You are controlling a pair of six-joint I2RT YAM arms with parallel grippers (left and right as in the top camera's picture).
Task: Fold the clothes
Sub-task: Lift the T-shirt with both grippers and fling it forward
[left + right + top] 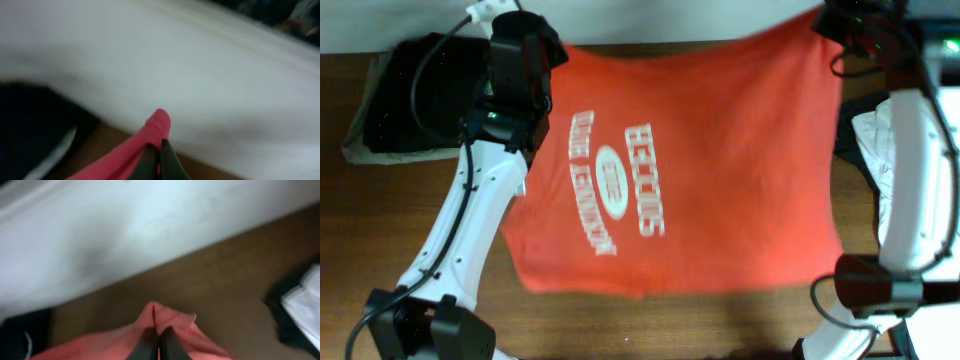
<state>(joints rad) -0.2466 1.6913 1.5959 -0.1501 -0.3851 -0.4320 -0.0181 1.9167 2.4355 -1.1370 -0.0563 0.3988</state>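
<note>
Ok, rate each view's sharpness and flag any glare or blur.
Overhead: fairly sharp, T-shirt lettering soft but visible, white cloth near the right edge washed out. Left wrist: heavily smeared, only the fabric tip at the left gripper reads. Right wrist: soft throughout, right gripper too close to focus.

One red-orange T-shirt (720,150), two dark garments (410,95) and one white garment (868,150) are counted. Two grippers are seen, left gripper (159,157) and right gripper (157,342).
</note>
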